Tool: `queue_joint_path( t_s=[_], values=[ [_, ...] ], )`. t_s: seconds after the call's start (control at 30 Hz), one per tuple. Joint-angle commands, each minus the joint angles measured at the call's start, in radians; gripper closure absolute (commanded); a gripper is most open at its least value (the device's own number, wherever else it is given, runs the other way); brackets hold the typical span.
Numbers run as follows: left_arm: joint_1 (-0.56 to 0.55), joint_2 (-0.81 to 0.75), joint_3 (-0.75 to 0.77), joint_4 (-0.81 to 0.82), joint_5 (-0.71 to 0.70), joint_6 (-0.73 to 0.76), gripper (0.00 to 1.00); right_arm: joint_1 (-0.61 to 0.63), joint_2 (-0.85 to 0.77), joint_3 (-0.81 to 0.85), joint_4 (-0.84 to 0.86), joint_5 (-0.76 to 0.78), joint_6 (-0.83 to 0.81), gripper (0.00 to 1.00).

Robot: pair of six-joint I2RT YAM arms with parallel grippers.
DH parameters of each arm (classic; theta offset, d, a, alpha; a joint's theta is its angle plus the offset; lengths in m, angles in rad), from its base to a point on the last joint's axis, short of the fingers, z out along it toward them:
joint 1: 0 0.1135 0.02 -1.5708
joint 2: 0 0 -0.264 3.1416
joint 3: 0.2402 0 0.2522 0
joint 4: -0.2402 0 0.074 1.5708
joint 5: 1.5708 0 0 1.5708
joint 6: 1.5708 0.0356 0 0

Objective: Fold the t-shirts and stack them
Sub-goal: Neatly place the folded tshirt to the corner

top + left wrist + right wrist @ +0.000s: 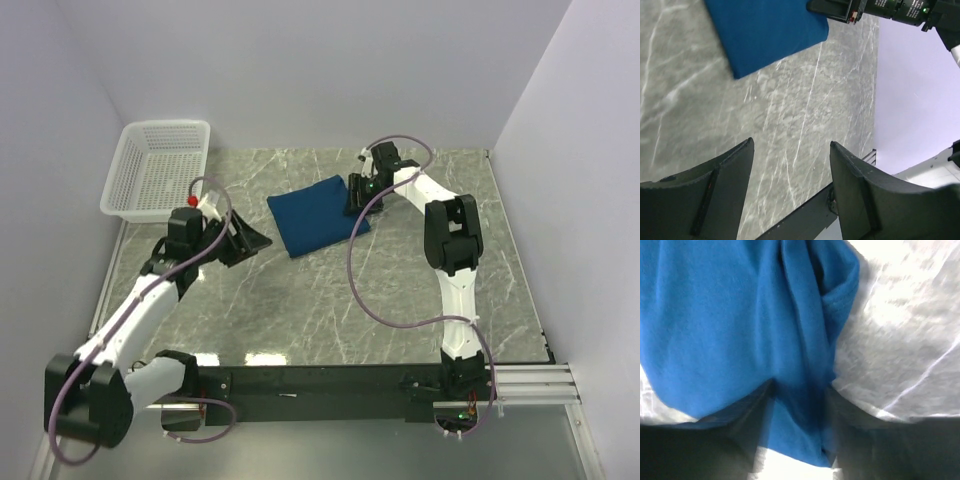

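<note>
Marble bench [400, 300]: t-shirt [310, 215] looks folded square. Right pincer [357, 197] nips its rt edge; left pincer [791, 144] wide open, empty. Next, prob: straighten, let go w/o dragging.

Left arm: elbow folded back near the base, forearm reaching forward, wrist turned inward. Left gripper [252, 240] [791, 150] has jaws spread wide, nothing between them, hanging clear of the surface. Right arm: stretched far forward, elbow high, forearm angled inward, wrist pitched down. Right gripper [357, 205] [800, 405] is clamped on the edge of the t-shirt [315, 215] [730, 325], cloth bunched between the fingers.
</note>
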Motion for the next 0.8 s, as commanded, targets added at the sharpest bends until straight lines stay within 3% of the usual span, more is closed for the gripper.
queue_joint_path(
  t_s=[0.0,0.1,0.13,0.2,0.37,0.57,0.6,0.63,0.67,0.77],
  values=[
    [0.011,-0.129,-0.045,-0.052,-0.028,-0.028,0.32,-0.02,0.029,0.018,-0.05,-0.056,0.037,0.56],
    [0.012,-0.223,-0.086,-0.084,-0.03,-0.052,0.32,-0.055,0.009,0.0,-0.036,-0.09,0.045,0.74],
    [0.012,-0.241,-0.097,-0.096,-0.033,-0.054,0.32,-0.084,0.0,-0.008,-0.031,-0.092,0.04,0.87],
    [0.012,-0.283,-0.103,-0.137,-0.045,-0.052,0.32,-0.124,-0.04,-0.038,-0.016,-0.11,0.031,1.0],
    [0.012,-0.338,-0.12,-0.185,-0.037,-0.041,0.32,-0.287,-0.1,-0.043,-0.097,-0.058,-0.062,1.0],
    [0.012,-0.363,-0.166,-0.155,-0.01,-0.058,0.32,-0.485,-0.104,-0.009,-0.206,0.136,-0.277,1.0],
    [0.012,-0.363,-0.174,-0.147,-0.005,-0.063,0.32,-0.512,-0.101,0.011,-0.211,0.179,-0.359,0.97],
    [0.012,-0.363,-0.191,-0.129,0.0,-0.071,0.32,-0.522,-0.1,0.018,-0.211,0.239,-0.397,0.86],
    [0.012,-0.364,-0.195,-0.122,0.007,-0.074,0.32,-0.522,-0.101,0.038,-0.209,0.414,-0.432,0.78],
    [0.012,-0.369,-0.196,-0.128,0.012,-0.075,0.32,-0.536,-0.158,-0.047,-0.05,0.665,-0.533,0.54]
  ],
)
